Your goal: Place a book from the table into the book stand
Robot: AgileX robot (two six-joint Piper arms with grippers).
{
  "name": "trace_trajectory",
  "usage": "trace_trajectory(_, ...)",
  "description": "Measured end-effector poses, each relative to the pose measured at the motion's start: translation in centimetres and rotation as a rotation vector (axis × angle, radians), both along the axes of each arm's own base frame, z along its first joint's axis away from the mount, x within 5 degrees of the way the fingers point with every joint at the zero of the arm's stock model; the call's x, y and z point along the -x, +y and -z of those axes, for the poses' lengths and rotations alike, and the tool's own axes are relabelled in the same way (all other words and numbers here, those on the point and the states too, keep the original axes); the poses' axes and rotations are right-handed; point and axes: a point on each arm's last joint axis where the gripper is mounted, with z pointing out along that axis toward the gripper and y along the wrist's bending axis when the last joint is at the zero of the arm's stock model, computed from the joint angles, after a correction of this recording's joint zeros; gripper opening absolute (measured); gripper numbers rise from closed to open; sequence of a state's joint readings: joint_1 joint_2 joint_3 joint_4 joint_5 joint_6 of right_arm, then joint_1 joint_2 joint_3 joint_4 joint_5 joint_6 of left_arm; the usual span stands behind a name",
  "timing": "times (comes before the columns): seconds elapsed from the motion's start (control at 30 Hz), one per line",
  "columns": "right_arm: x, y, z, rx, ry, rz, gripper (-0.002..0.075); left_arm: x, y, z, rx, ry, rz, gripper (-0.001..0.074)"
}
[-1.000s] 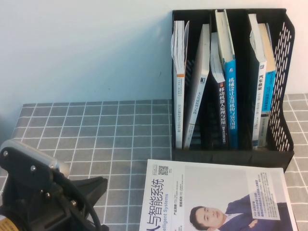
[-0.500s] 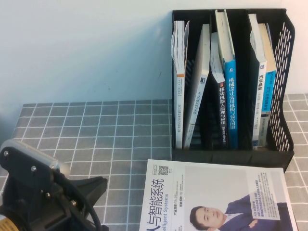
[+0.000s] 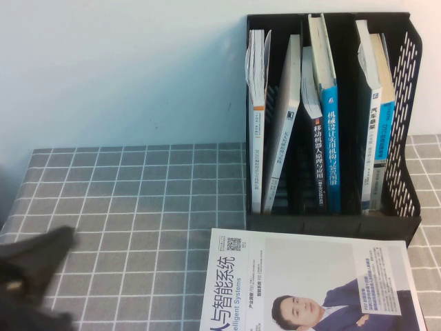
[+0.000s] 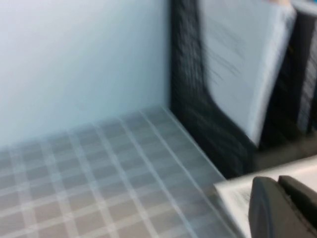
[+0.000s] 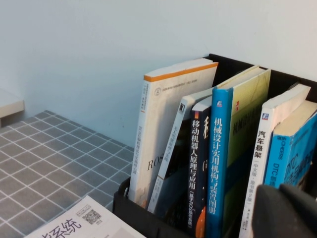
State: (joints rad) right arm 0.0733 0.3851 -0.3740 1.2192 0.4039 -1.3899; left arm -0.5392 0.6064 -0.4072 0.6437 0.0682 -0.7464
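Left tool (image 3: 31,276) over table (image 3: 151,193), right tool (image 5: 292,213) facing upright book (image 5: 291,148).

Checked table (image 3: 138,193) carries book stand (image 3: 331,217), white book (image 3: 303,283).

Black, blurred left end effector (image 3: 31,269)

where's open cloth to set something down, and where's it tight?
Free: the table left of the book stand, from the wall to the blurred left claw. Tight: the white-covered book lies close before the stand, its slots packed. The right claw is beside the stand.
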Motion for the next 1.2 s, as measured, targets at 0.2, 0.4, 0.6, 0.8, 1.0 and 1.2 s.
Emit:
trace_trajectory(0.2,0.0,0.0,-0.1,-0.026,0.002,-0.002,-0.0003,3.3,4.3,2.4,0.052,-0.096,-0.239,-0.0003)
trace_trajectory(0.4,0.0,0.0,-0.1,-0.027,0.002,-0.002,-0.0003,5.5,5.9,7.1,0.154,-0.121,-0.387,-0.0003)
trace_trajectory(0.6,0.0,0.0,0.0,-0.029,0.004,-0.002,-0.0003,6.1,6.0,7.8,0.241,-0.148,-0.396,-0.0003)
trace_trajectory(0.8,0.0,0.0,0.0,-0.03,0.004,-0.002,-0.0003,6.0,5.5,8.4,0.306,-0.157,-0.341,-0.0003)
trace_trajectory(1.0,0.0,0.0,0.0,-0.03,0.004,-0.002,-0.0003,5.9,5.3,9.2,0.274,-0.12,-0.33,-0.0003)
trace_trajectory(1.2,0.0,0.0,0.0,-0.03,0.004,-0.002,-0.0003,6.2,5.3,11.2,0.01,0.034,-0.306,-0.0003)
